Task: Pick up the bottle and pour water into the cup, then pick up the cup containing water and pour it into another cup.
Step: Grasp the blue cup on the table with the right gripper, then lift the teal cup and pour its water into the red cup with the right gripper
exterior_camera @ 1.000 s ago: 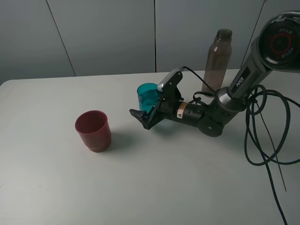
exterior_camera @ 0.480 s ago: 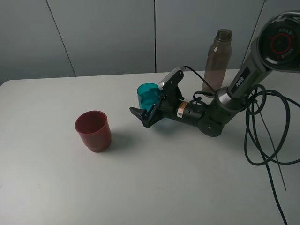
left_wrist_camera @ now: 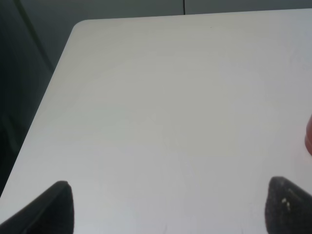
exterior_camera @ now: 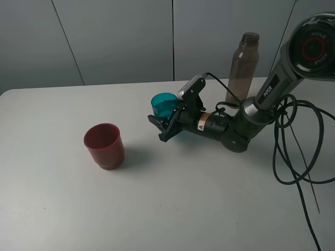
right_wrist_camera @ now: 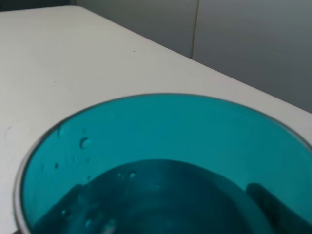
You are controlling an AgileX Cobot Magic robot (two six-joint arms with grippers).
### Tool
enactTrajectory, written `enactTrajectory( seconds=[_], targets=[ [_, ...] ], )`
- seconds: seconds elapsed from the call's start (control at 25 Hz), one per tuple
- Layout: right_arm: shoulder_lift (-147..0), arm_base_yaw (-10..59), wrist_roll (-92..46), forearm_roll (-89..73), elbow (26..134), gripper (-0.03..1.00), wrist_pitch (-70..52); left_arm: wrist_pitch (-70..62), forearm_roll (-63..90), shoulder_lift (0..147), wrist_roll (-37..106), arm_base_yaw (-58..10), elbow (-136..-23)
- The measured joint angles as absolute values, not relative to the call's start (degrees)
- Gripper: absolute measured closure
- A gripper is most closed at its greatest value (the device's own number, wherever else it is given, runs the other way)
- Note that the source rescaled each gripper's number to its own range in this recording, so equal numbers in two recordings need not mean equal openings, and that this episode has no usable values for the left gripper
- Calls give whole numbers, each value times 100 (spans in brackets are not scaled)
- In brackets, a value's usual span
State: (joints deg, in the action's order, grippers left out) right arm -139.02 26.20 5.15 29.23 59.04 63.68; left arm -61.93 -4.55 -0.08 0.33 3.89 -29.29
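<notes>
Gripping seen on the right: right gripper [exterior_camera: 162, 123] is clamped on the teal cup [exterior_camera: 164, 104], with the jaws pressed to its lower sides and the rim clear above them. The cup sits mid-table, slightly toward the back. Whether its base touches the table [exterior_camera: 183, 209] I cannot tell.

The right wrist view looks straight into the cup [right_wrist_camera: 161, 131]. There are droplets on the inner wall and a darker pool of water low down.

Bottle [exterior_camera: 242, 65]: upright, uncapped, at the back of the table behind the right arm, apart from the cup.

Red cup [exterior_camera: 104, 145]: upright, well to the left of the teal cup, nothing touching it.

Left gripper [left_wrist_camera: 168, 207]: its 2 fingertips [left_wrist_camera: 58, 204] are spread wide over bare table and hold nothing. A red sliver of the red cup [left_wrist_camera: 309, 136] shows at the frame edge.

Black cables [exterior_camera: 293, 157] are looped on the table's right side.
</notes>
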Motion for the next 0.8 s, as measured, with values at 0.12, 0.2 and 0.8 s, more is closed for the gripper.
enactTrajectory(
  seconds=[0.12, 0.2, 0.8],
  targets=[
    [-13902, 2620, 515, 2923, 5904, 95, 6368, -6193, -455, -8, 33, 389, -2929],
    [-13902, 2620, 515, 2923, 5904, 95, 6368, -6193, -455, -8, 33, 389, -2929],
    [-13127, 2652, 515, 3057, 5904, 95, 5936, -6193, -455, -8, 33, 389, -2929]
  ],
)
